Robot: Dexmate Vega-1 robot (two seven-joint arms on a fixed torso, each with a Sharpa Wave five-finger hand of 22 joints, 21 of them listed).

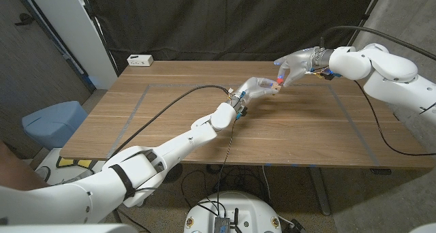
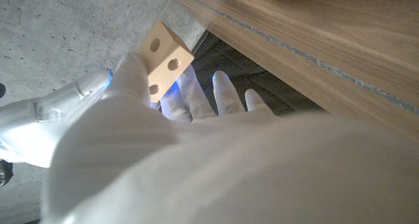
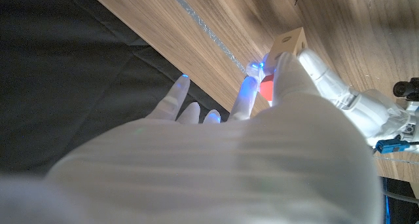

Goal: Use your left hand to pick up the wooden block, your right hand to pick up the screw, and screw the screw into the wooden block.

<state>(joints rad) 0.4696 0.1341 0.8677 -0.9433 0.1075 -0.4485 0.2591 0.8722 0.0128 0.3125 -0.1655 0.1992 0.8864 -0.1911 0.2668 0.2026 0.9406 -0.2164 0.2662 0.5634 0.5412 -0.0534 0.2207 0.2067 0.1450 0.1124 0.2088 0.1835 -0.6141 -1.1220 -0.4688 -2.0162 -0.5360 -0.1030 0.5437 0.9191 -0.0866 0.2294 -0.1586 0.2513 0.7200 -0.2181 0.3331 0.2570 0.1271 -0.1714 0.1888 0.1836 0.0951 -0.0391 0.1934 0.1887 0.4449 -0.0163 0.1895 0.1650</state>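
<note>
A: Even light is falling on the brown wooden table, with dark curtains behind it, and the head view is staying sharp.

B: Both wrist views are blurring up close: the white left hand and the white right hand are out of focus, fingertips glowing blue.

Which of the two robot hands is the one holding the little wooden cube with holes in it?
The left hand, reaching in from the near left corner, grips the wooden block. The right hand instead has its fingertips at a red-headed screw against the block.
</note>
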